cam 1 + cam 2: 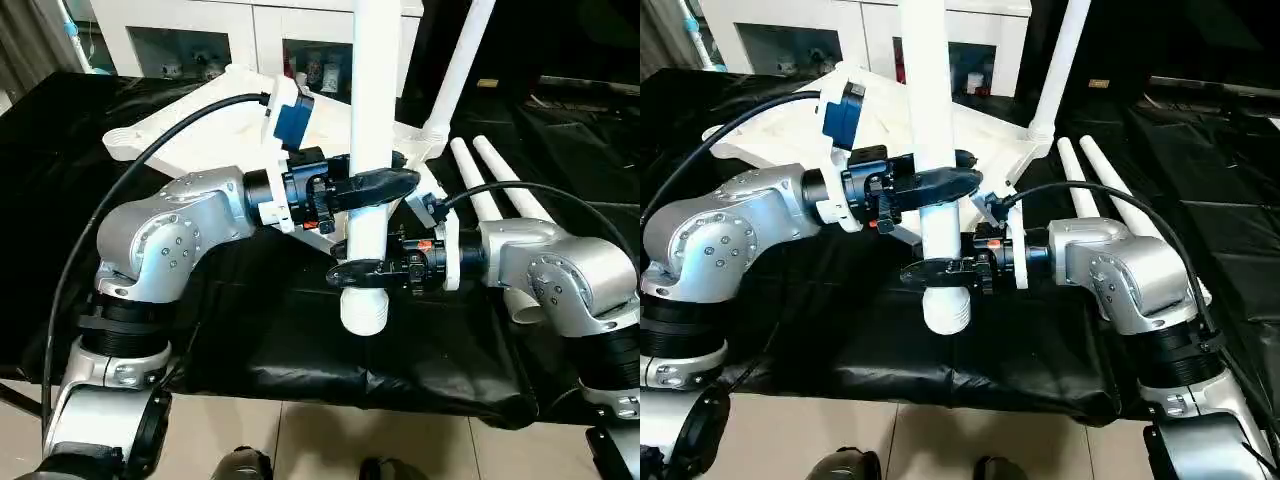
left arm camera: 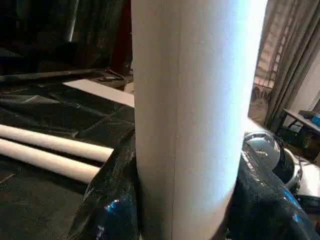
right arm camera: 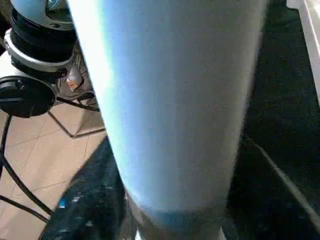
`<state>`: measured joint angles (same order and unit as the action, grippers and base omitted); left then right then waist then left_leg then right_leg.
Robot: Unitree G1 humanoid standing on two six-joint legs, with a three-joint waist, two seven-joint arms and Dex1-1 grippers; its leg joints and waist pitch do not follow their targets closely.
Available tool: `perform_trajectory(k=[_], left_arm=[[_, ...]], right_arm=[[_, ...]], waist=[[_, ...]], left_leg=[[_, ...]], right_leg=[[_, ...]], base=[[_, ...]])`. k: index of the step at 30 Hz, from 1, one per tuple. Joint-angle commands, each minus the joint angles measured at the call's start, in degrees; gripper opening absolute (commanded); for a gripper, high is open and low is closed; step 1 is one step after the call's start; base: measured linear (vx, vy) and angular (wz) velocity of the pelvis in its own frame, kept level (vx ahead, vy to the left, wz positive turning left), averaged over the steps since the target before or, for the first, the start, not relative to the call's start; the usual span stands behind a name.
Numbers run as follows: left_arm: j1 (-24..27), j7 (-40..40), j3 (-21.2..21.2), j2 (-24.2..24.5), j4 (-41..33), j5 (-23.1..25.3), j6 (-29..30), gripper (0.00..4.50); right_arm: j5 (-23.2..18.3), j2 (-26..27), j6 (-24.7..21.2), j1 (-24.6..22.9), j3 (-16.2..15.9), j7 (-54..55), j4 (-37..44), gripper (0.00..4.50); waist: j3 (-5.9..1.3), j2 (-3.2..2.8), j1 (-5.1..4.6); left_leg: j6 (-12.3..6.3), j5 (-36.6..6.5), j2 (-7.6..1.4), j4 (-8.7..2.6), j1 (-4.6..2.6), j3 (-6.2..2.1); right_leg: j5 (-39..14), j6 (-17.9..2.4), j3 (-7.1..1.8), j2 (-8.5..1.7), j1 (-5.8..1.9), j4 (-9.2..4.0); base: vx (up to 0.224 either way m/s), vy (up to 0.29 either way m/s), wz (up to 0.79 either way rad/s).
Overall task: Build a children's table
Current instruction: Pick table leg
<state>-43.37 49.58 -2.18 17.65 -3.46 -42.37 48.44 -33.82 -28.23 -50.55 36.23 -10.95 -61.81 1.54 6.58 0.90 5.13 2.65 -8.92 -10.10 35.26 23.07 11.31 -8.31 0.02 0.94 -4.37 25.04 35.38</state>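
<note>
Leg (image 1: 368,150) upright, gripped by left hand (image 1: 375,188) and right hand (image 1: 362,270), blocking tabletop (image 1: 215,125), two spare legs (image 1: 500,195) beside.

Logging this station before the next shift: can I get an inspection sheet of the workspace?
Surface: black sheet over the bench, wrinkled.
Job's things: tabletop lying underside up; one leg standing in a corner socket; two legs lying on the sheet; fourth leg held upright above the sheet.
Clutter: nothing seen.
Grippers: left pincer clamps the held leg higher up, right pincer lower, near its ribbed end.
Cables: black cable loops over the left arm; another over the right.
Surroundings: white cabinet behind; beige tiled floor.
</note>
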Motion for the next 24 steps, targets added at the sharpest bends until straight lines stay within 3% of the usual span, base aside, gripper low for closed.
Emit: perform_trajectory(k=[1,15,16,24], left_arm=[[-1.2,0.5,-0.3,0.2,-0.6,0.2,-0.4,1.8],[-1.4,1.1,-0.5,0.6,-0.3,0.3,-0.5,1.8],[-1.4,1.1,-0.5,0.6,-0.3,0.3,-0.5,1.8],[-1.4,1.4,-0.6,0.7,-0.4,0.3,-0.4,1.8]], right_arm=[[0.8,-0.6,0.6,0.3,0.6,0.5,-0.2,2.7],[0.5,-1.4,0.8,0.0,0.5,-0.7,0.0,2.7],[0.4,-1.4,0.8,0.0,0.5,-0.8,0.0,2.41],[0.1,-1.4,0.6,0.1,0.7,-1.0,-0.2,1.99]], waist=[[-5.96,0.59,0.11],[-6.03,0.5,0.16],[-6.0,0.49,0.16],[-5.99,0.53,0.14]], left_leg=[[-1.29,-9.3,-1.93,-3.57,-1.43,-0.96],[-1.11,-9.6,-1.95,-3.53,-1.42,-1.04],[-1.15,-9.6,-1.92,-3.52,-1.4,-1.02],[-1.08,-9.9,-1.94,-3.52,-1.4,-1.04]], right_leg=[[-14.8,-11.4,-1.35,-2.54,-3.51,-3.52],[-14.8,-11.3,-1.35,-2.57,-3.56,-3.46],[-14.8,-11.4,-1.34,-2.55,-3.52,-3.51],[-15.4,-11.3,-1.32,-2.56,-3.51,-3.53]], base=[[0.0,0.0,0.0],[0.0,0.0,0.0],[0.0,0.0,0.0],[0.0,0.0,0.0]])
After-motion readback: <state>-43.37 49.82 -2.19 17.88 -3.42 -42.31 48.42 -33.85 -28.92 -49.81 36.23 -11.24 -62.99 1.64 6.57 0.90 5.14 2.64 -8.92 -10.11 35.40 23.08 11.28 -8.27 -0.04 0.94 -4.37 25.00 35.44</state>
